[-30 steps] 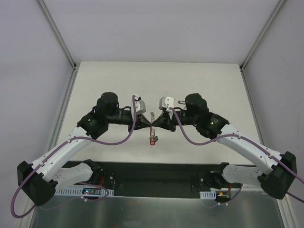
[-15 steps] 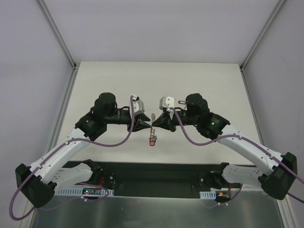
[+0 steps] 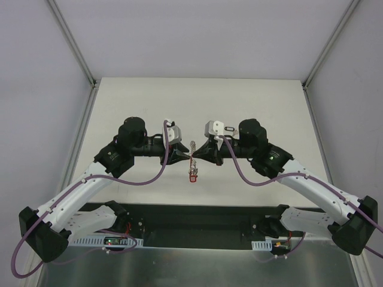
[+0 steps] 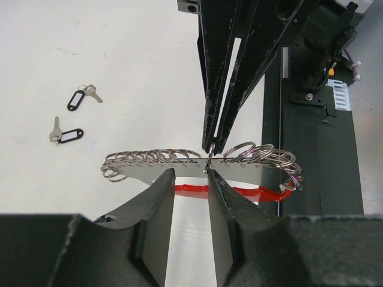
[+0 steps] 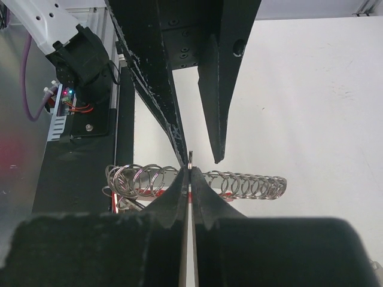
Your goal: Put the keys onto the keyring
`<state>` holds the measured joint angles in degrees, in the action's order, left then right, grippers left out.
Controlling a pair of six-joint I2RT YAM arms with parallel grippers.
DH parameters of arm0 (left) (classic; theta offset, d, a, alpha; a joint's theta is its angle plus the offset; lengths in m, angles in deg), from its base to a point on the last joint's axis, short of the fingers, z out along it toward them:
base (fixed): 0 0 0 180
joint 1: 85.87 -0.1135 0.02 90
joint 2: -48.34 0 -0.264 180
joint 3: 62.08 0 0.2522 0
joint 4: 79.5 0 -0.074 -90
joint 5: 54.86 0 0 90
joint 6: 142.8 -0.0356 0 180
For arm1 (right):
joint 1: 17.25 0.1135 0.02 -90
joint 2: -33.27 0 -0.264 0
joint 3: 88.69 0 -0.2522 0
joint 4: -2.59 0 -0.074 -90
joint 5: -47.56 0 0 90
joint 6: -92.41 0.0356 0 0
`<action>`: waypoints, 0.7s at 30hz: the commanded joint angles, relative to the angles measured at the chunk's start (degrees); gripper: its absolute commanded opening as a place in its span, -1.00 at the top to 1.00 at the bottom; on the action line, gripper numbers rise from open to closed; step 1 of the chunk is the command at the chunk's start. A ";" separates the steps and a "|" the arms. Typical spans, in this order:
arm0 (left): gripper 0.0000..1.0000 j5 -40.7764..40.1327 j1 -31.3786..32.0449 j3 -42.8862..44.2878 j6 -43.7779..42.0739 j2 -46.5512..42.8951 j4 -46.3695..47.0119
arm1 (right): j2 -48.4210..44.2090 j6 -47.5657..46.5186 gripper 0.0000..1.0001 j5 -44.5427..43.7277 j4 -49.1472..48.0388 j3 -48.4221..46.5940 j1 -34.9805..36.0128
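The keyring [image 3: 192,160] hangs above the table between both arms: a grey bar strung with several wire loops [image 4: 149,158] and a red arc [image 4: 251,192] beneath it. My right gripper [image 5: 190,170] is shut on one small loop at the middle of the keyring [image 5: 251,184]. Facing it, my left gripper [image 4: 190,177] stands open just short of that loop, jaws apart and holding nothing. Two keys with black-rimmed tags [image 4: 76,98] [image 4: 66,136] lie on the table in the left wrist view.
The black base rail [image 3: 191,221] with its electronics runs along the near edge of the white table [image 3: 197,95]. Metal frame posts [image 3: 72,42] rise at the back corners.
My left gripper has opened and let go of the keyring, drawing back slightly to the left. My right gripper has closed on a loop of the keyring and holds it.
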<state>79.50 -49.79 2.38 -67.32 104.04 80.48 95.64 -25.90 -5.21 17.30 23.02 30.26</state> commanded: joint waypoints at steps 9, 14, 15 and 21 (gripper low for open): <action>0.51 0.90 0.75 -2.00 2.83 -1.74 7.93 | -1.29 2.04 0.98 0.91 -6.31 0.29 0.13; 0.59 1.26 0.75 -2.62 3.62 -2.00 9.60 | -0.85 2.47 0.98 1.09 -6.84 0.38 0.13; 0.66 1.26 0.75 -2.71 3.71 -2.00 9.78 | -0.76 2.56 0.98 1.09 -6.93 0.29 0.13; 0.74 1.17 0.93 -2.88 4.15 -1.47 10.65 | 0.03 2.65 0.98 1.17 -7.02 0.38 0.22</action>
<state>79.68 -49.45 -0.37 -63.87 103.25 86.54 95.68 -24.20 -5.99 14.81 23.57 30.15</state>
